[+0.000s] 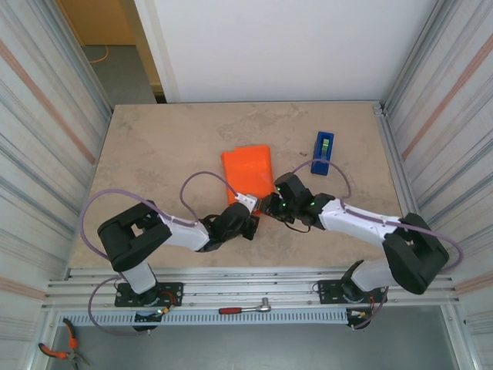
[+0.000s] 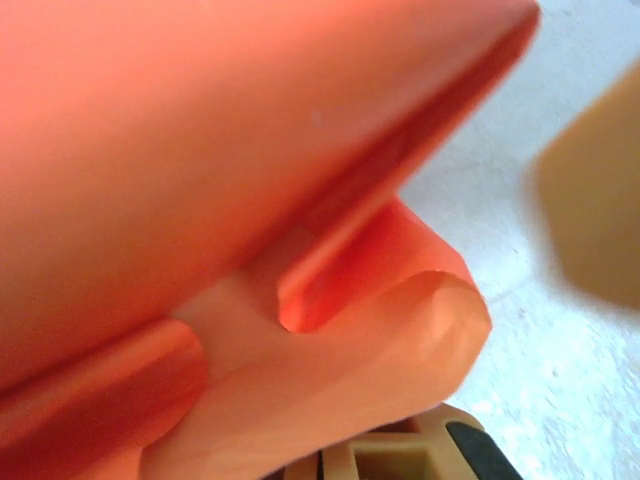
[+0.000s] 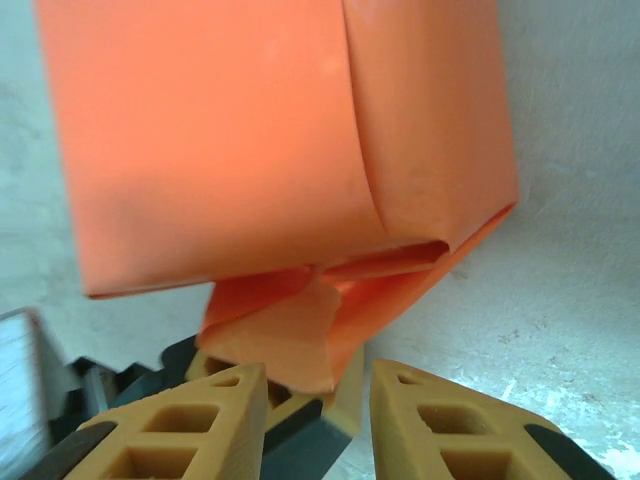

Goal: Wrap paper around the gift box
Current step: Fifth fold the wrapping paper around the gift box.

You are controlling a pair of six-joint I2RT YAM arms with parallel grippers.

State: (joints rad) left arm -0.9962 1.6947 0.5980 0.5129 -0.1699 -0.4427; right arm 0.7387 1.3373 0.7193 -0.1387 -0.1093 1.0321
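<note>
left gripper [image 1: 249, 219] is mostly cut off in its own wrist view, but it's pinched tight on the paper [image 3: 275, 345] flap. The gift box [image 1: 248, 171] sits mid table [image 1: 154, 154], hidden under orange, with its long axis running near-to-far and its near end by the grippers. The right gripper [image 1: 269, 205] is partly open, gripping nothing.
</note>
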